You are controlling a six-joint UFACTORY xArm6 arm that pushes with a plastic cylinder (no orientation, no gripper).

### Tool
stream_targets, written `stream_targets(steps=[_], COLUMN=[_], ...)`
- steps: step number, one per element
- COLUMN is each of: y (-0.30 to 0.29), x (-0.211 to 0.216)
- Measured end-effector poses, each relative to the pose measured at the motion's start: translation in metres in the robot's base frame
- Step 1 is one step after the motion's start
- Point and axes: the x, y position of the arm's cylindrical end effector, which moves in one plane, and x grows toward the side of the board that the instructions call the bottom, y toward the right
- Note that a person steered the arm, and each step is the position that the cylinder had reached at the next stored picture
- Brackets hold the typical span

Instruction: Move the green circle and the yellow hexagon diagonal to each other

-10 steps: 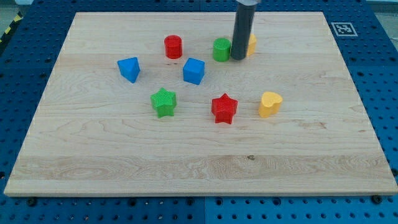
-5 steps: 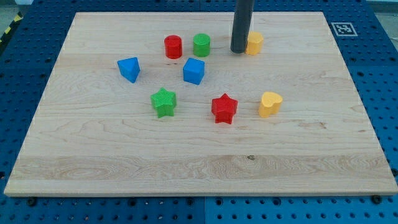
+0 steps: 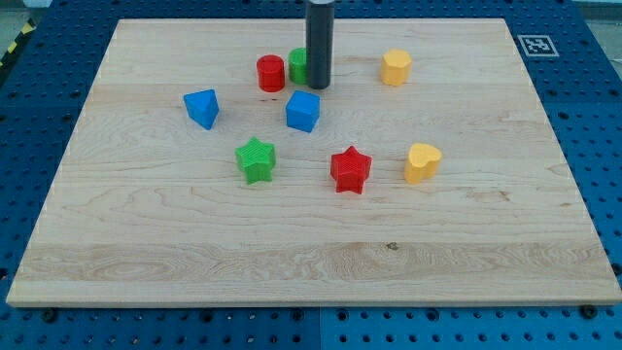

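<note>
Two blocks matter: your tip [image 3: 318,86] touches the green circle [image 3: 297,64] on its right, rod partly hiding it. Yellow hexagon [image 3: 395,67] lies well right of that circle, level with it. No gripper here, only a bare rod.

A: Where does my tip [image 3: 318,87] sit?

B: Against the green circle [image 3: 297,65], at its 4 o'clock. The red cylinder [image 3: 270,74] is just beside that circle at 9 o'clock.

A: And the yellow hexagon [image 3: 395,67]?

B: Well apart at 3 o'clock of my tip. The blue cube [image 3: 303,111] lies near the tip at 7 o'clock.

A: The rest?

B: Blue triangle [image 3: 201,107] at 9 o'clock of the cube; green star [image 3: 256,158], red star [image 3: 350,169] and yellow heart [image 3: 421,162] in a row toward the view's bottom, all on the wooden board [image 3: 292,262].
</note>
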Motion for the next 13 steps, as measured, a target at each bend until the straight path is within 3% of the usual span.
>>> stream_targets(steps=[2, 4, 5, 6, 8, 11, 13], y=[0.004, 0.016, 0.056, 0.127, 0.139, 0.168, 0.123], x=[-0.005, -0.051, -0.081, -0.082, -0.011, 0.013, 0.016])
